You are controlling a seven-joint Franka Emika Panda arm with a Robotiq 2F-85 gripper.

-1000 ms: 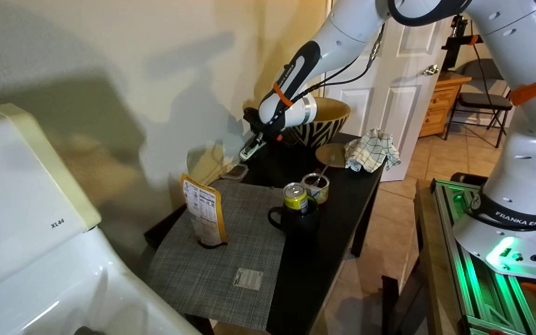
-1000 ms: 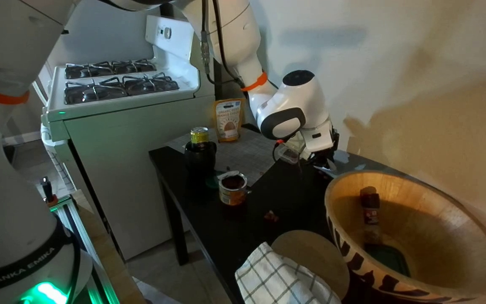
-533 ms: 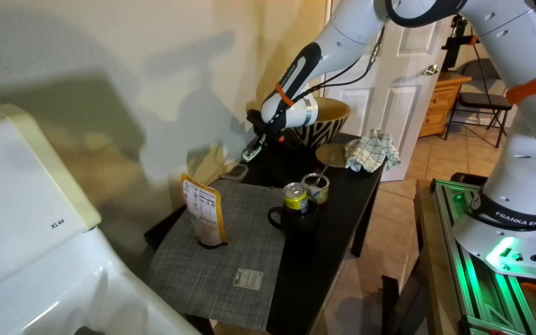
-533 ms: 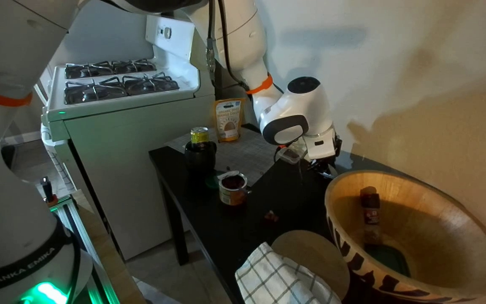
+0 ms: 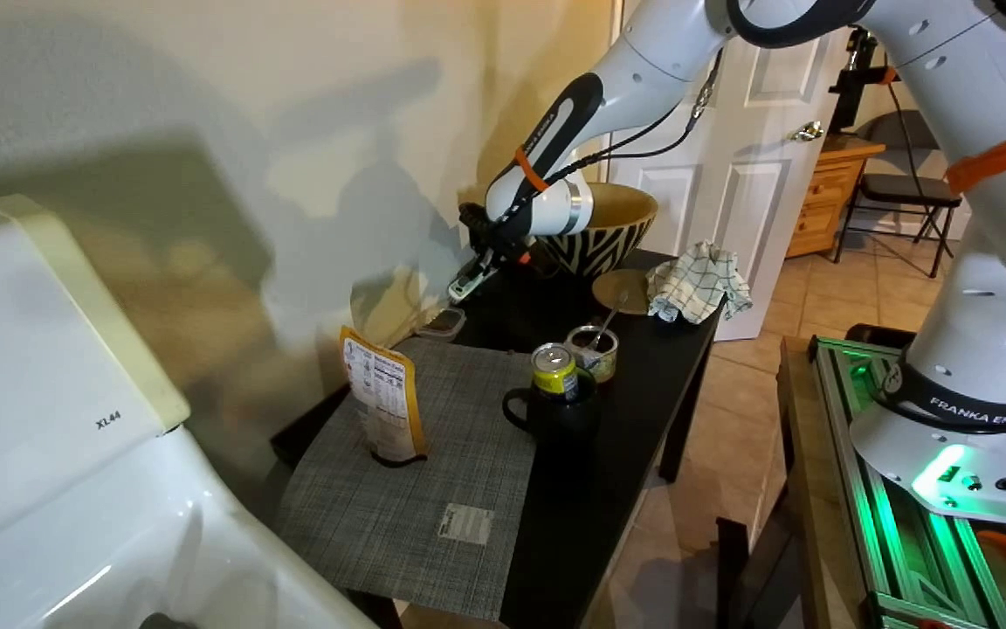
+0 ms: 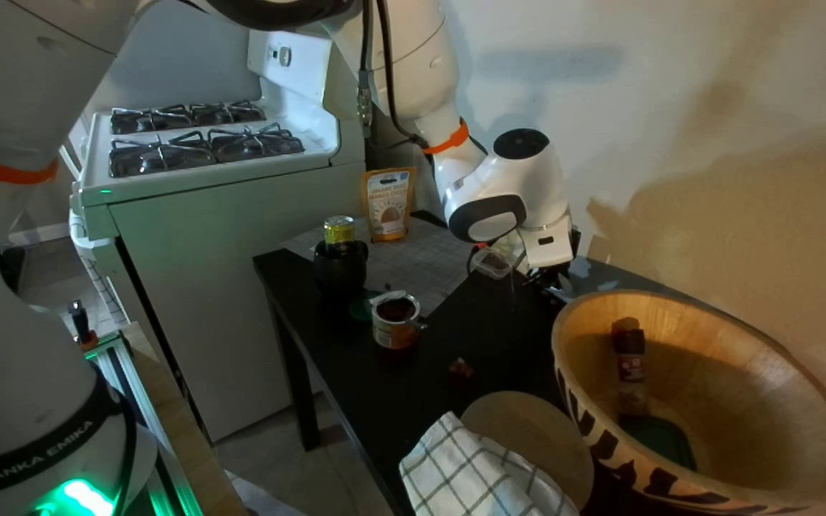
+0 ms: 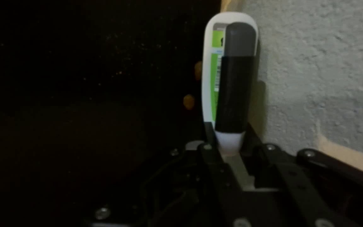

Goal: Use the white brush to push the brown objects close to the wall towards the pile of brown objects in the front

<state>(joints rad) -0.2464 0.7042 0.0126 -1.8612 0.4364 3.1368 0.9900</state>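
Note:
My gripper point(image 7: 231, 140) is shut on the white brush point(image 7: 207, 94), which has a green label and a dark handle. The brush also shows in an exterior view point(image 5: 469, 286), low over the black table beside the wall point(image 5: 293, 131). In the wrist view the wall point(image 7: 323, 63) is just right of the brush; I cannot tell whether they touch. Two small brown objects point(image 7: 189, 102) lie just left of the brush, one partly behind its edge. The pile of brown objects point(image 6: 461, 368) is on the table before the round board. The gripper point(image 6: 551, 278) is partly hidden behind the wrist.
A large zebra-patterned bowl point(image 6: 671, 494) stands beside the gripper. A clear tub point(image 6: 493, 263) lies near the wall. An open tin point(image 6: 396, 330), a black mug point(image 6: 340, 269) holding a can, a pouch point(image 6: 388, 208), a checked towel point(image 6: 477, 466) and a round board point(image 6: 535, 437) are on the table.
The wrist and brush have barely moved over the last second. The brush stays held. The pile has not visibly moved.

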